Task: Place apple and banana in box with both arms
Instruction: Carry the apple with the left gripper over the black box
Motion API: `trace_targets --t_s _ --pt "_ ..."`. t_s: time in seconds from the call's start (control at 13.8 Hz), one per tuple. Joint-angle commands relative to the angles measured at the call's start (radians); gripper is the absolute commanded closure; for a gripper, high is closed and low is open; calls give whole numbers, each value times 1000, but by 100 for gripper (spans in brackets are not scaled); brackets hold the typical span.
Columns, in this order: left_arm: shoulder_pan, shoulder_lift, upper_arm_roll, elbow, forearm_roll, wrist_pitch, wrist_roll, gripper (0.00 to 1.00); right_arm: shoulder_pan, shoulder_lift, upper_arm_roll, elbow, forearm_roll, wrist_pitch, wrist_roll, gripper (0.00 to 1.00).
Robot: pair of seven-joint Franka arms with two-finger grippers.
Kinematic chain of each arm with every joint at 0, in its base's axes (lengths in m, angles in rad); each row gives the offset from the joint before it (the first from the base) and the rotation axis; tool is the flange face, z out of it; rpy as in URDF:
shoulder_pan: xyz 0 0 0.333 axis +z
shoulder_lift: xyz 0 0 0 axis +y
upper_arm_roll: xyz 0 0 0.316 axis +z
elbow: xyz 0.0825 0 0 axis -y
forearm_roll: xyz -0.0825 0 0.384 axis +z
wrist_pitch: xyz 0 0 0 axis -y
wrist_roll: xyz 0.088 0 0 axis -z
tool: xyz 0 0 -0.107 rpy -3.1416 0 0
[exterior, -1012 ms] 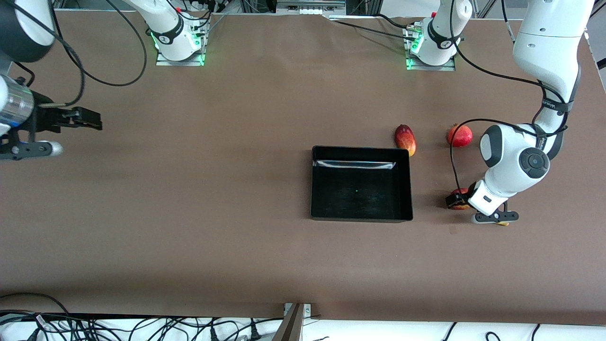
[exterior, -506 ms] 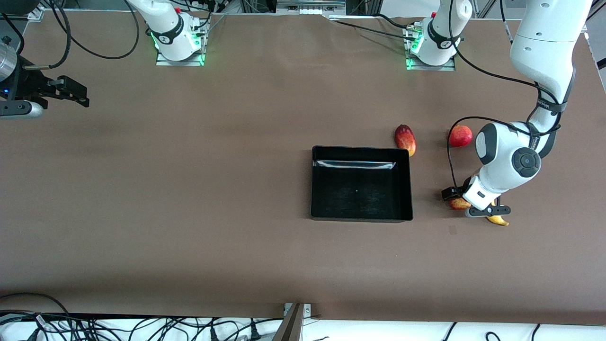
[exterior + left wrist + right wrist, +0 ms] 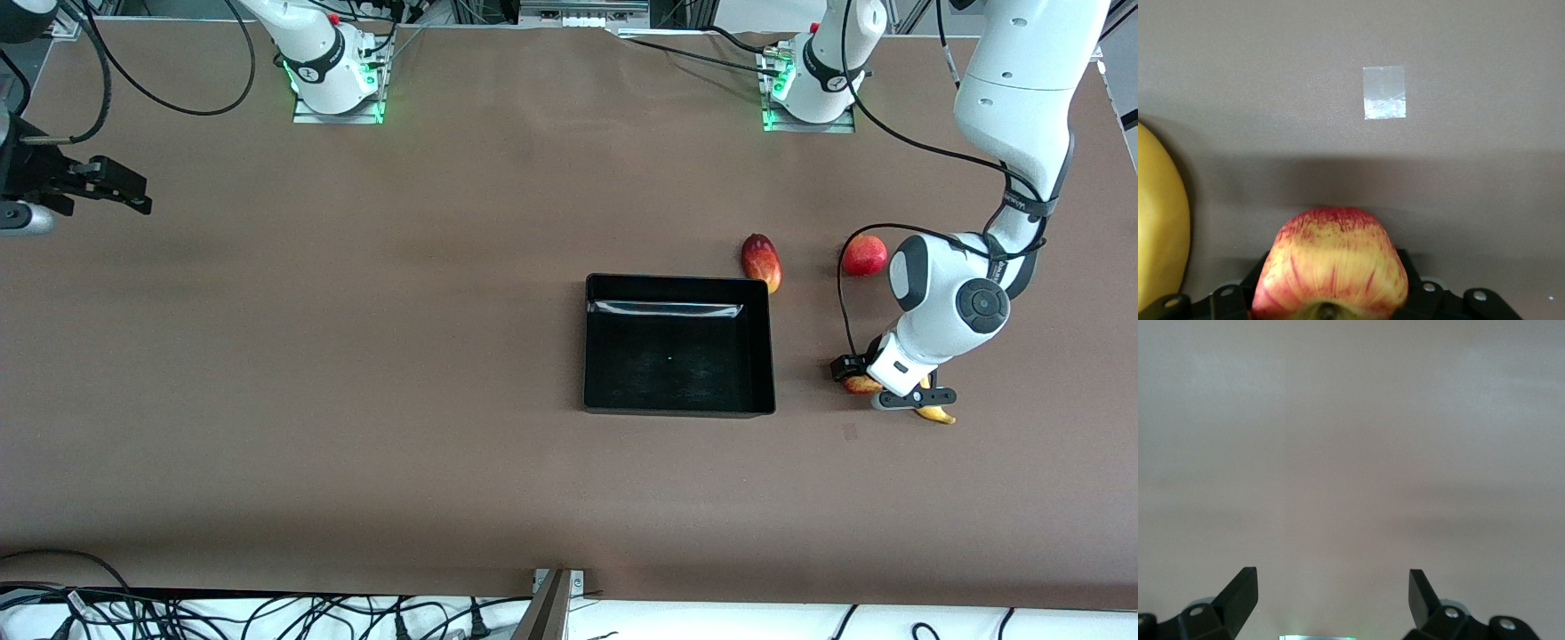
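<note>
Right gripper (image 3: 120, 187) retreated; box (image 3: 678, 404) empty.

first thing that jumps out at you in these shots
The left gripper is down at the apple, its fingers either side of the fruit, with the yellow banana right beside it, toward the left arm's end of the table. The black box sits near mid-table with nothing in it. The right gripper waits, open, over bare table at the right arm's end.
</note>
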Motion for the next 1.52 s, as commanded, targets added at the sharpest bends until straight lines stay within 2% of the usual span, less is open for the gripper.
trace_targets --t_s 0.0,0.07,0.14,0.22,0.36,0.58,0.72,0.87,0.94,1.08,1.23,1.45 --pt "-1 22 2 19 -10 15 -22 62 -11 13 6 35 34 -13 -5 0" --pt "-1 18 2 19 -7 13 -25 86 -11 12 5 35 49 -13 -5 0" --pt "-1 13 2 19 -2 10 -28 97 -11 12 5 35 53 -10 -5 0" --pt "-4 3 2 15 -1 1 -33 100 -11 12 3 33 53 0 1 0" --pt "-28 -63 2 4 -1 -57 -78 100 -13 3 2 27 51 -13 -5 0" --pt "-131 -184 2 33 -10 -227 -227 100 -13 -7 -26 10 53 -1 -5 0" --pt "-237 -218 14 93 -13 -359 -382 100 -13 -10 -29 9 53 -18 -5 0" --pt "-369 -199 51 188 -10 -457 -534 100 -10 -10 -23 10 53 -21 -5 0" --pt "-403 -182 52 219 -11 -470 -589 100 -7 -11 -11 12 51 -16 -2 0" --pt "-467 -157 49 231 -13 -463 -706 100 -7 -11 2 12 53 -21 1 0" --pt "-530 -81 49 277 -11 -456 -766 100 -7 -11 2 12 54 -24 1 0" --pt "-570 2 48 323 -13 -412 -844 100 -8 -10 -6 9 54 -35 -3 0"
